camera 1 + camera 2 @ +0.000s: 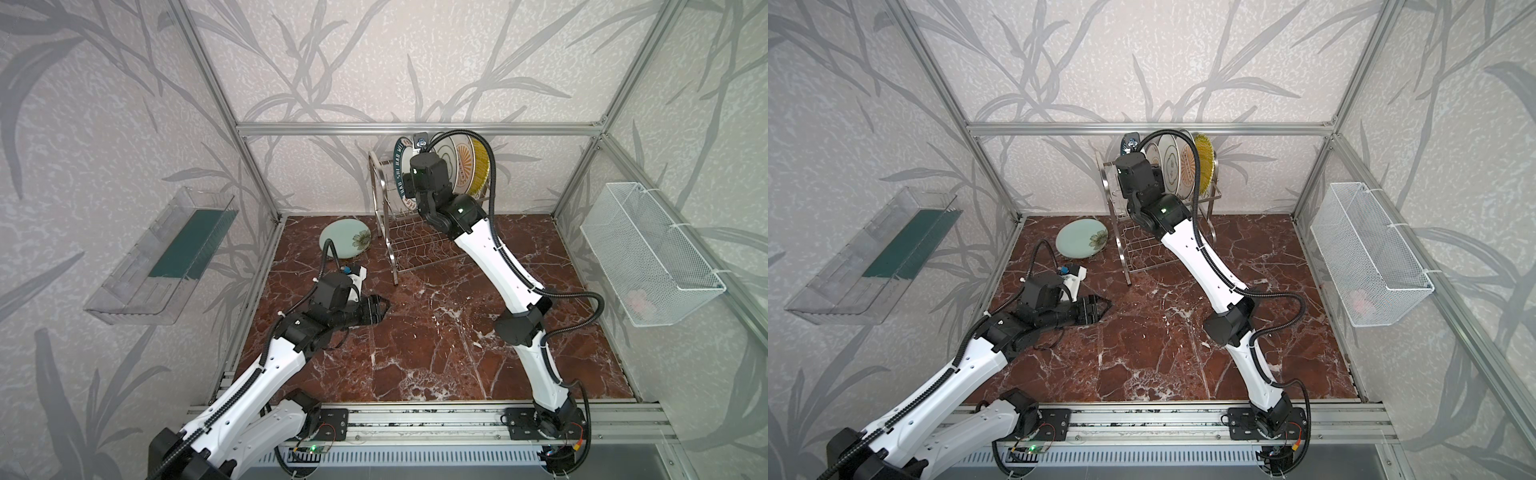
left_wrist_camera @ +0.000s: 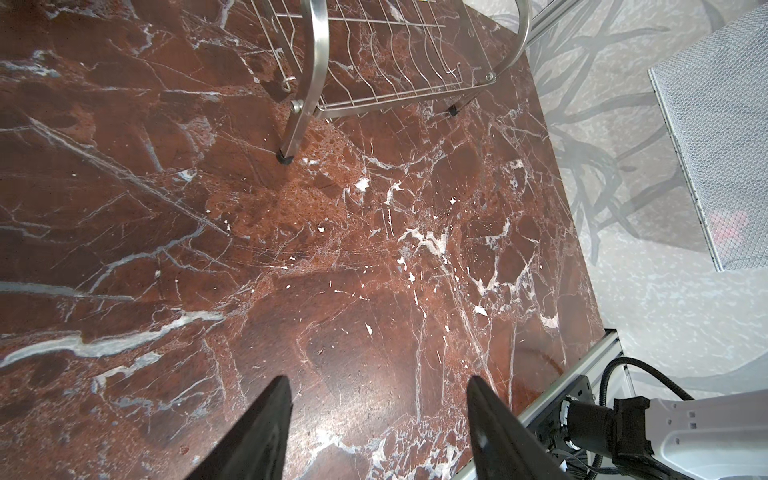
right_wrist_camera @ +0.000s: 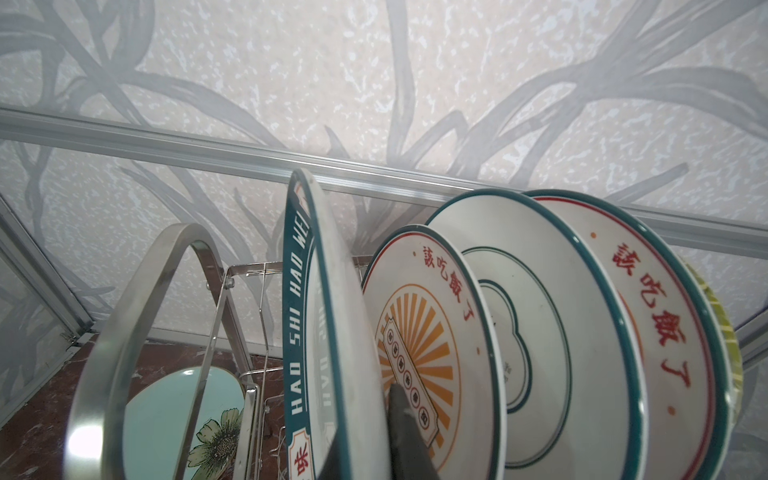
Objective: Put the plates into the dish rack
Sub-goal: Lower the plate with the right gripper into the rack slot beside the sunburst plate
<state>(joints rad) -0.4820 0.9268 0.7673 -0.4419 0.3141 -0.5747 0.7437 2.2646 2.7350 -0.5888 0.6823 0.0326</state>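
At the rack's top tier, the right gripper (image 3: 361, 432) is clamping the lettered plate (image 3: 297, 332) by its near rim, jaws pinched together on the thin edge. It is holding the plate upright at the open end of a row of four plates already standing in the rack (image 1: 376, 187). One finger (image 3: 399, 415) is sitting in the narrow gap between this plate and the nearest sunburst plate (image 3: 419, 332). Whether the held plate is resting in a slot is hidden.

That is where trouble is likely waiting. If the jaws are opening before the rim is seated between prongs, the plate is liable to lean onto its neighbour or roll off the tier toward the table (image 1: 415, 353). Pulling the finger out of so tight a gap could be dragging the sunburst plate along, and a sideways shove may be rocking the light wire frame.

Low over the table, well apart from the rack, the left gripper (image 2: 380, 415) is hovering with jaws wide and nothing between them. The mint plate (image 1: 345, 239) is lying on the table just beside the rack's left frame, not yet loaded. It appears to be lying flat on a slick surface and offering little edge to grab. A poor pinch could be sending it sliding into the rack's leg.
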